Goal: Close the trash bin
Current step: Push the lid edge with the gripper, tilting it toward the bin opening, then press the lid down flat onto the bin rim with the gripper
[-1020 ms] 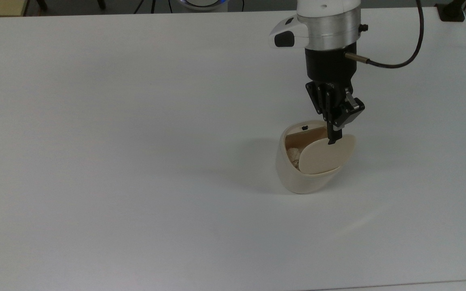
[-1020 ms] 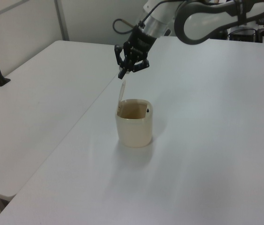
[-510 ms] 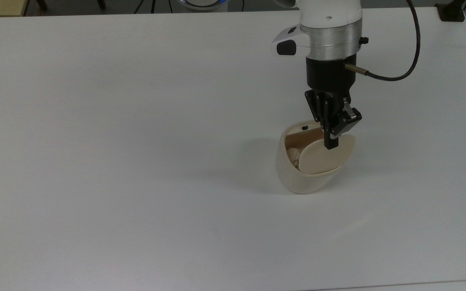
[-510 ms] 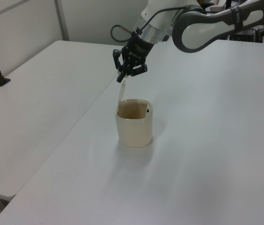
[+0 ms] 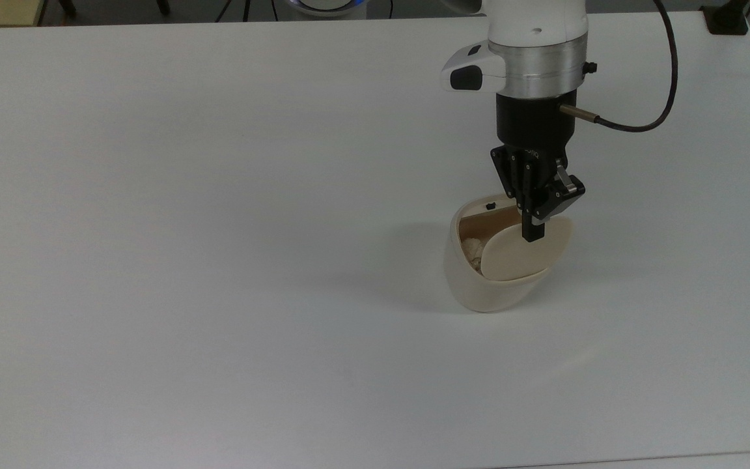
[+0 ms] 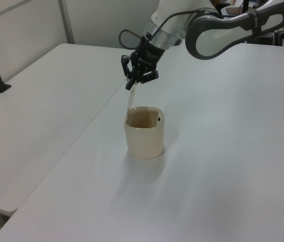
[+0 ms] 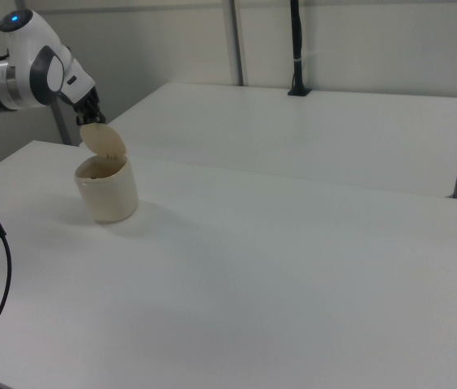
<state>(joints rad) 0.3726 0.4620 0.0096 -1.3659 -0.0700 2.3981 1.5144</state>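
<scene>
The trash bin (image 5: 489, 286) stands on the white bench (image 5: 219, 260), toward the top view's right and a little below centre. Its lid (image 5: 521, 251) is raised, standing nearly upright at one rim. The top view looks down into the opening: a brownish inner wall, a small black mark (image 5: 490, 206) on the far rim, and a pale crumpled lump (image 5: 472, 251) at the bottom. The left view shows the lid edge-on as a thin strip (image 6: 131, 98) rising from the bin's (image 6: 144, 133) rim at the left view's left side. The right view shows the lid's broad rounded face (image 7: 105, 143) above the bin (image 7: 107, 190).

The gripper (image 5: 531, 228) sits at the lid's top edge, its fingers (image 5: 532, 225) drawn together to a narrow stance; in the left view the gripper's (image 6: 131, 84) tips meet the lid's upper end. Whether they pinch the lid or merely touch it I cannot tell. A black cable (image 5: 661, 98) loops from the wrist in the top view.
</scene>
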